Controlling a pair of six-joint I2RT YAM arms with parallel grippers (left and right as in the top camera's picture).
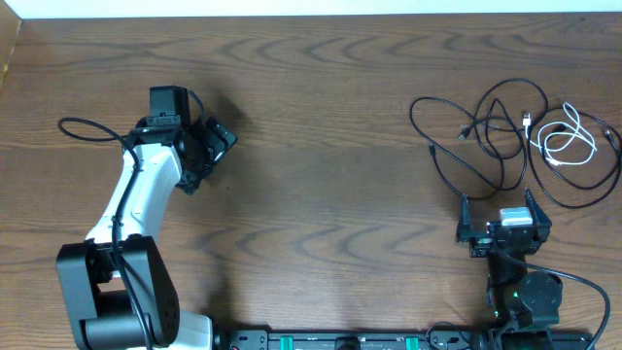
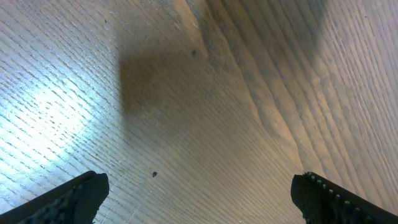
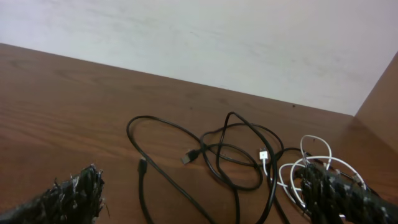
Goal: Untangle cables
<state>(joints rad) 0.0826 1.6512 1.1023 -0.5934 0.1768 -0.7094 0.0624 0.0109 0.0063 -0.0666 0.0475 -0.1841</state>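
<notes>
Work on the tangle looks not yet begun: neither claw holds anything. At the left of the overhead frame the left gripper (image 1: 212, 144) hangs over bare table (image 1: 321, 194) with its fingers wide apart, and its own camera shows only wood grain between them, well away from the cords. At the upper right of the frame lie the black cables (image 1: 486, 136), several loose loops crossing one another, with the white cable (image 1: 566, 142) coiled at their right side and overlapping them. Just below the heap, at the lower right, the right gripper (image 1: 498, 206) points toward it, fingers spread and empty; its camera shows the black loops and plug ends ahead and the white coil by its right finger.

The step in hand seems to be the first approach. The next move calls for picking one strand, likely the white coil at the edge, closing on it alone, and drawing it clear, while the left arm crosses over to pin the rest.
</notes>
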